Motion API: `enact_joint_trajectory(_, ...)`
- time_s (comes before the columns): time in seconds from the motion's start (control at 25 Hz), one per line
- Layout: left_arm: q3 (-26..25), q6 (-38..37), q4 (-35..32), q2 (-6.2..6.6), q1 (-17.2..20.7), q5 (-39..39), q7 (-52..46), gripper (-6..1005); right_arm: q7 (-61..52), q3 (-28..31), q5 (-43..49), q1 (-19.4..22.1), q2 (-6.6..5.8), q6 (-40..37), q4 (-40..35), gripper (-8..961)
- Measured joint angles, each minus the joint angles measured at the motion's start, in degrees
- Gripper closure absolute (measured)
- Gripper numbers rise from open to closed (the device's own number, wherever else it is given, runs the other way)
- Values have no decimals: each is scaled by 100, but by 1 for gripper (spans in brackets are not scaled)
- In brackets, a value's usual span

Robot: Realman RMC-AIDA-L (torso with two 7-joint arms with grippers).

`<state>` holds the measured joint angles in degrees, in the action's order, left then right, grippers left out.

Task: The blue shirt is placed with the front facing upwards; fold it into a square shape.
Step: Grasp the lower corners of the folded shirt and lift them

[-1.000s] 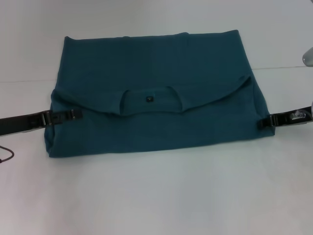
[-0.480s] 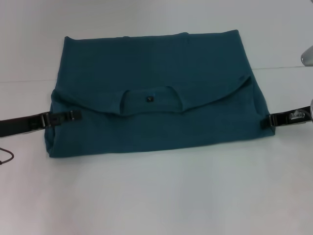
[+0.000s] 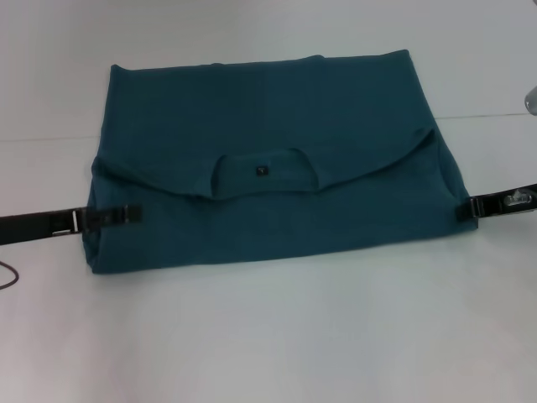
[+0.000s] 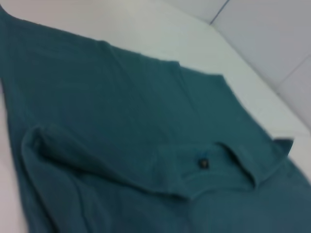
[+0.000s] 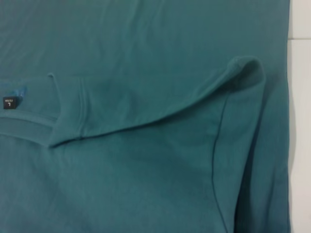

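Head view: the blue shirt (image 3: 268, 159) lies folded into a wide rectangle on the white table (image 3: 268, 336), its long axis running from the robot's left to its right. The neckline faces up near the middle, its curved collar band opening toward the far edge, and a small dark neck label (image 3: 260, 170) sits inside that opening. The far layer is folded over the near one, its lower edge sweeping in a shallow arc from one side to the other. The cloth is a soft, matte teal knit with gentle wrinkles and rounded, slightly puffed fold edges at both short ends.

The left gripper (image 3: 126, 216) reaches in low from the robot's left, its dark, slim tip over the shirt's left edge; the pictures do not settle whether it is pinching cloth. The right gripper (image 3: 464, 211) comes in flat from the robot's right and meets the shirt's right edge; its grip is likewise unclear.

Left wrist view shows the shirt (image 4: 126, 145) spread away across the table, the collar's ribbed band raised in a ridge. Right wrist view shows the label (image 5: 10, 103) and a stitched hem curling over a rounded fold.
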<state>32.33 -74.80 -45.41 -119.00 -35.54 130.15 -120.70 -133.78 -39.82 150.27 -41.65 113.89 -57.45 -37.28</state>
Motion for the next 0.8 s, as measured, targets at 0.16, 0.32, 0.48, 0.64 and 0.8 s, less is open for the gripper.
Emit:
enact_joint_trajectory(0.16,220,9,-182,-6,-58,364,-33,112,57,0,-6,0,35,22,0,927)
enact_joint_trajectory(0.32,487,203,-368,-48,-73,640,-57,112,70,-5,-7,-3,72,42,-25,927)
enact_joint_trajectory(0.48,595,517,-400,-62,-125,1007,-220,113,80,-8,-10,-7,94,47,-70,927)
enact_joint_trajectory(0.64,606,690,-387,-62,-164,1306,-371,113,81,-7,-12,-15,104,56,-114,927)
enact_joint_trajectory(0.8,651,729,-348,-62,-182,1383,-440,113,81,-7,-15,-49,111,63,-119,927)
